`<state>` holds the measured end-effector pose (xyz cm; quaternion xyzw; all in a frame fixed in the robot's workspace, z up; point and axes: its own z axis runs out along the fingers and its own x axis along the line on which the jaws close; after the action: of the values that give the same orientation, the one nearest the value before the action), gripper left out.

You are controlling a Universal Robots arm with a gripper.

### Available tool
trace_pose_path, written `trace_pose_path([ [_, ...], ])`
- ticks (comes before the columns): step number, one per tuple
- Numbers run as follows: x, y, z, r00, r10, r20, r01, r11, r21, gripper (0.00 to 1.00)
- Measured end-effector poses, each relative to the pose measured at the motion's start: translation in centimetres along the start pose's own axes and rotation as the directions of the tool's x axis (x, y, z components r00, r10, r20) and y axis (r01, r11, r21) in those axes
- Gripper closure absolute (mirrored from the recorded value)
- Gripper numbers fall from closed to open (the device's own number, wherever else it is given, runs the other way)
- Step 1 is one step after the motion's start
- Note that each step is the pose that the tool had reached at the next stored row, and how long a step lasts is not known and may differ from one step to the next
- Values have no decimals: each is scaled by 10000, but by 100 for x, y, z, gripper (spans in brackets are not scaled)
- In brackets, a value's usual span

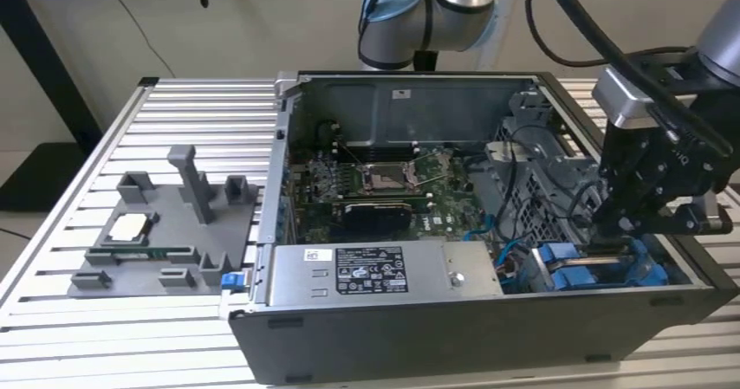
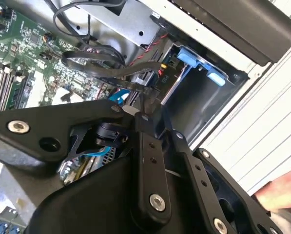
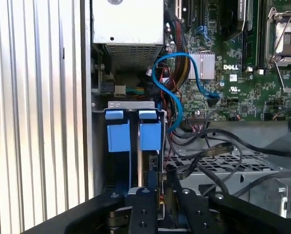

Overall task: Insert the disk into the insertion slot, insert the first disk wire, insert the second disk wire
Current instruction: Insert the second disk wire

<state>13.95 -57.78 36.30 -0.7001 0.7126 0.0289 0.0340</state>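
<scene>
I had the gripper (image 1: pixel 611 249) low at the exterior view's lower right, over the disk (image 3: pixel 144 161) seated in the insertion slot (image 3: pixel 130 105); its fingers looked narrow, seemingly pinching a wire (image 2: pixel 128 84), so I judged the wire step underway, needing careful alignment.

An open dark computer case (image 1: pixel 463 337) sits on a ribbed metal worktop (image 1: pixel 69 320), green motherboard (image 1: pixel 382 181) and silver power supply (image 1: pixel 382 272) exposed. A grey plastic fixture tray (image 1: pixel 162 233) lies beside it, nearer the worktop's edge.

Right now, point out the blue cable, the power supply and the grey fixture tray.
blue cable (image 3: pixel 170 92), first wrist view, on its curved loop.
power supply (image 1: pixel 382 272), exterior view, on its labelled top.
grey fixture tray (image 1: pixel 162 255), exterior view, on its flat base.
</scene>
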Motion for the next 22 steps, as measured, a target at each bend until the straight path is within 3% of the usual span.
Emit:
trace_pose_path([
  [18, -36, -2, -407, 10000, 4, 1, -4, 10000, -24, 76],
  [22, -38, -3, -430, 10000, 3, 3, -3, 10000, -24, 76],
])
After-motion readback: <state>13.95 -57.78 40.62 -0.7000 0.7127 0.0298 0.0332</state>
